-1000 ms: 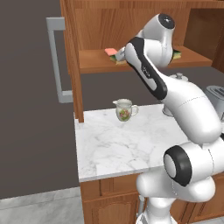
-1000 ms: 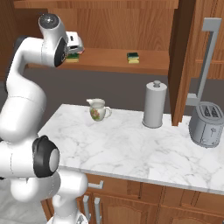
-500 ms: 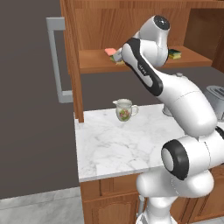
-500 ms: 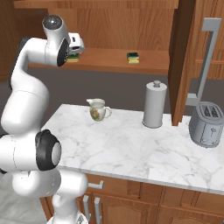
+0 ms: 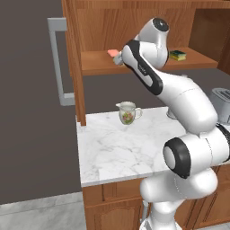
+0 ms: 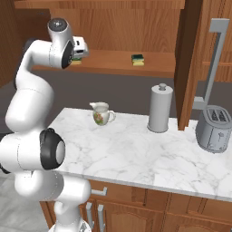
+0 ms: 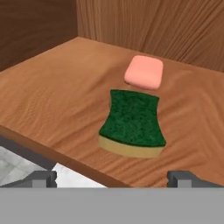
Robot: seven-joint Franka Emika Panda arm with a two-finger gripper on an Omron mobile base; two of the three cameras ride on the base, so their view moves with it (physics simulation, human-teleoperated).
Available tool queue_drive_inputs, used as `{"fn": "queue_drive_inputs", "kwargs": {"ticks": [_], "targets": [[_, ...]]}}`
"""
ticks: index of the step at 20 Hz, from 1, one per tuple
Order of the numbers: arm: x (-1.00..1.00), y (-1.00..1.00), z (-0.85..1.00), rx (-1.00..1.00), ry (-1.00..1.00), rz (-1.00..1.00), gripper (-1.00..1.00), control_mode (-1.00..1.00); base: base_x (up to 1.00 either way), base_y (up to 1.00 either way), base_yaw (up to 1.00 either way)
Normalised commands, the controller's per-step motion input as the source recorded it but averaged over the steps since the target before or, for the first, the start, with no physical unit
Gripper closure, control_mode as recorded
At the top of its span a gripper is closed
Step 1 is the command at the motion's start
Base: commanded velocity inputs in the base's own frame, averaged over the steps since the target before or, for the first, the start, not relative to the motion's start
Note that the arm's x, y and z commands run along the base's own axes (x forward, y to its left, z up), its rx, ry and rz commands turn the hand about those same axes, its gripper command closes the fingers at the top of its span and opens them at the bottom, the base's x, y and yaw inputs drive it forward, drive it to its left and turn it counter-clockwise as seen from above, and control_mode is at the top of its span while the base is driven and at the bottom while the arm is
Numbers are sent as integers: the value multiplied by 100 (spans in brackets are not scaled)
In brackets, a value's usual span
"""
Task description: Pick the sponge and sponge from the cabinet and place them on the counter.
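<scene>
Green-topped sponge (image 7: 132, 123) lies on the cabinet shelf (image 7: 52, 105) just ahead of your released fingers (image 7: 113, 178), centred between them, long axis running away toward the pink block (image 7: 144, 71) just beyond, so you approach straight.

Shelf (image 7: 52, 100) bare wood around near sponge (image 7: 132, 122) — open approach from front edge. Pink block (image 7: 144, 71) sits just behind it. Below, surface (image 6: 136, 154) carries jug (image 6: 101, 113), paper-towel roll (image 6: 160, 108), toaster (image 6: 215, 129) — middle free.
</scene>
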Motion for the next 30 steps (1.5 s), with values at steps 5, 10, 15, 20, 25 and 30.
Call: {"fn": "queue_drive_inputs", "kwargs": {"ticks": [5, 10, 15, 20, 25, 30], "targets": [[28, 6, -11, 0, 5, 0, -100, -100, 0, 0, 0], [31, 7, -6, 0, 3, 0, -100, -100, 0, 0, 0], [30, 6, 0, 0, 0, 0, -100, -100, 0, 0, 0], [27, 2, -3, 0, 0, 0, -100, -100, 0, 0, 0], [28, 0, -17, 0, 3, 0, -100, -100, 0, 0, 0], [40, 1, -30, 0, 4, 0, -100, -100, 0, 0, 0]]}}
